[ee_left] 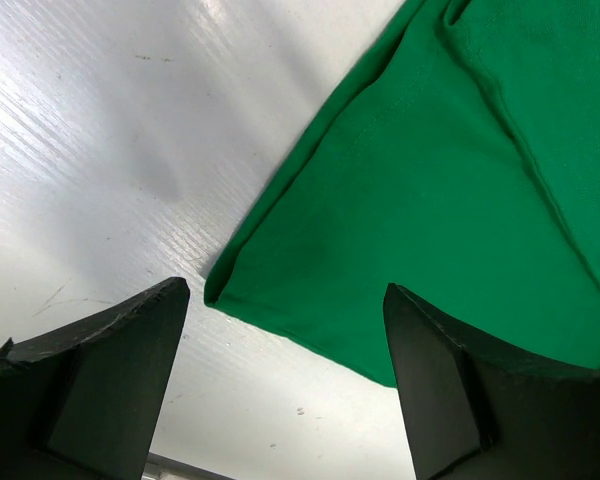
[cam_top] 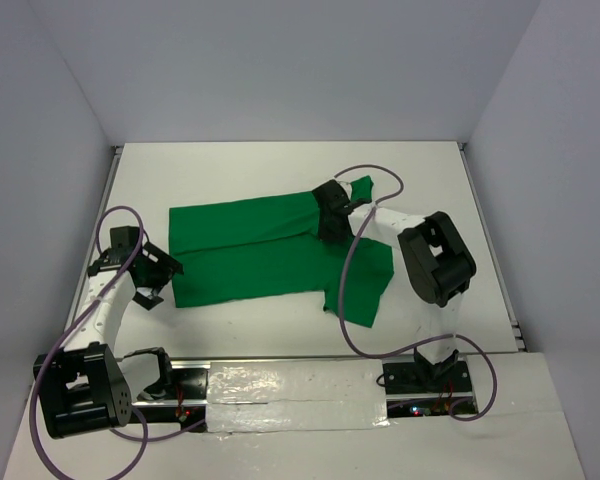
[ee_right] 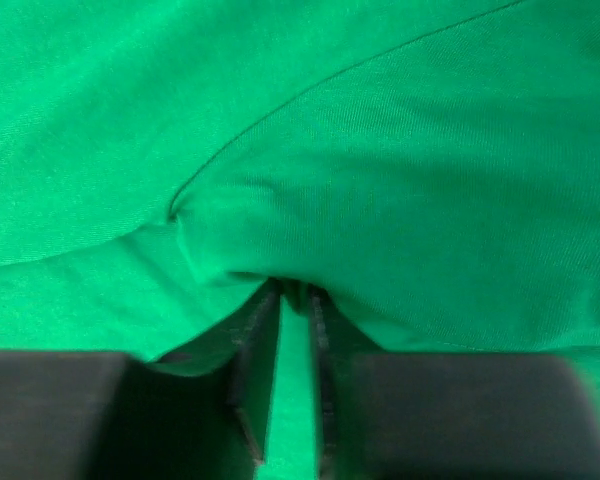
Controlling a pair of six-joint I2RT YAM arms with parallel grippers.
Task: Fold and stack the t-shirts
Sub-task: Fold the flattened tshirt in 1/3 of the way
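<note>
currently right claw (ee_right: pixel 292 375) pinches a ridge of the green t-shirt (cam_top: pixel 250 250) near its far sleeve, likely to lift it over for a fold. left claw (ee_left: pixel 285 300) spread wide above the near hem corner, probably waiting to grab. t-shirt lies mid tabletop (cam_top: pixel 230 170) with its far side folded inward.

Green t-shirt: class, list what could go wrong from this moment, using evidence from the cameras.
The right gripper pinches only a small pucker of the t-shirt; lifting may let it slip or catch one layer only.
The left gripper stands open by the t-shirt's corner, holding nothing; a one-sided pull could drag and bunch the cloth.
</note>
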